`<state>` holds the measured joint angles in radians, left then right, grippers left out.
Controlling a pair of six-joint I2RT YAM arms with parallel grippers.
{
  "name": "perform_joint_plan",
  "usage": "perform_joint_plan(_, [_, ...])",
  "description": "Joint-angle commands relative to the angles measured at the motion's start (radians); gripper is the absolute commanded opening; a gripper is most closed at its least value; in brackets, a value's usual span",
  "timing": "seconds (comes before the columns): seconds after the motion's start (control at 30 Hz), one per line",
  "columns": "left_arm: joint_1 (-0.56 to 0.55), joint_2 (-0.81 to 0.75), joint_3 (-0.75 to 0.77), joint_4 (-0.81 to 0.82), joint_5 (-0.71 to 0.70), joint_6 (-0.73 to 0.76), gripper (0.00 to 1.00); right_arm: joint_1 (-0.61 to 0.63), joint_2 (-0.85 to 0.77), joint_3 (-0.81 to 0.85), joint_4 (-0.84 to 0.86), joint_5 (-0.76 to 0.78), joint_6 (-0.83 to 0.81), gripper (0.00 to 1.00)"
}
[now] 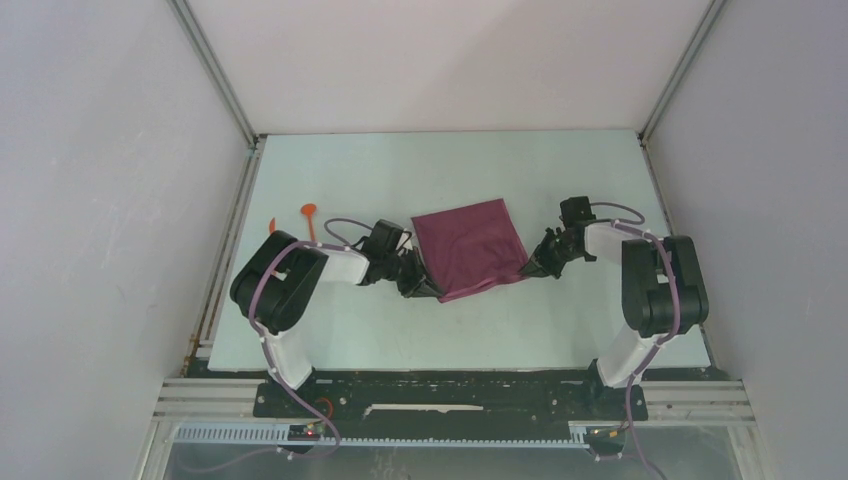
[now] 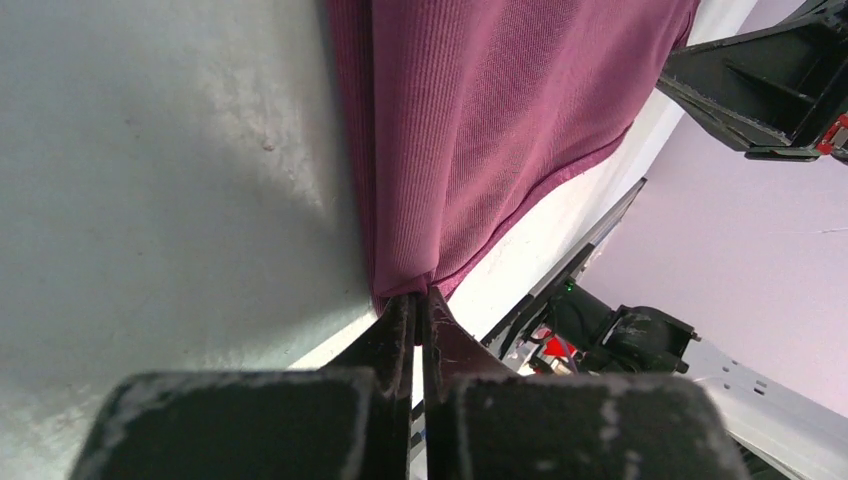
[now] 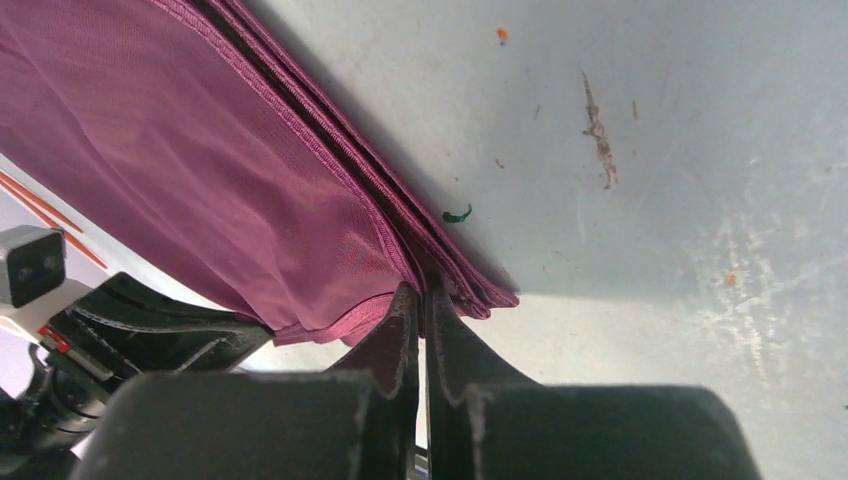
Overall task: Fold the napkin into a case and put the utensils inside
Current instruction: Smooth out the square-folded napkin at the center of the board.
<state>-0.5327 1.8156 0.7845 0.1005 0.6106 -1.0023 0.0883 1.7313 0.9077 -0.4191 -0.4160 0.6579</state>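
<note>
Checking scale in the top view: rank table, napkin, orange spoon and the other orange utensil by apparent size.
table
napkin
orange spoon
other orange utensil, which looks smallest but is possibly partly hidden

We see the napkin (image 2: 480,130) as thin maroon cloth, finely ribbed, with a faint sheen and a stitched hem. The table (image 3: 700,150) looks smooth, matt and scuffed. The fingers (image 2: 395,345) of the left gripper (image 2: 420,292) are matt black and dusty. The utensils (image 1: 309,213) look like orange plastic.
</note>
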Motion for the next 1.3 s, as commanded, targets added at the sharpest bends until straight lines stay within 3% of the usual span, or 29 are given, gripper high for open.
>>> perform_joint_plan(0.0, [0.0, -0.017, 0.003, -0.06, -0.007, 0.066, 0.0, 0.034, -0.025, -0.064, 0.025, 0.008, 0.104, 0.0])
perform_joint_plan(0.27, [0.049, -0.091, 0.035, -0.301, -0.049, 0.272, 0.0, 0.092, -0.154, -0.134, 0.058, -0.002, 0.161, 0.0])
perform_joint_plan(0.5, [0.029, -0.18, 0.05, -0.313, 0.012, 0.236, 0.0, 0.054, -0.192, -0.06, -0.036, 0.024, 0.02, 0.0])
perform_joint_plan(0.73, [0.022, -0.3, 0.104, -0.378, -0.031, 0.208, 0.0, 0.063, -0.176, -0.043, -0.021, -0.02, 0.015, 0.0])
perform_joint_plan(1.27, [-0.067, -0.219, -0.018, -0.213, -0.011, 0.111, 0.0, 0.03, -0.173, 0.028, -0.11, 0.014, -0.036, 0.0])
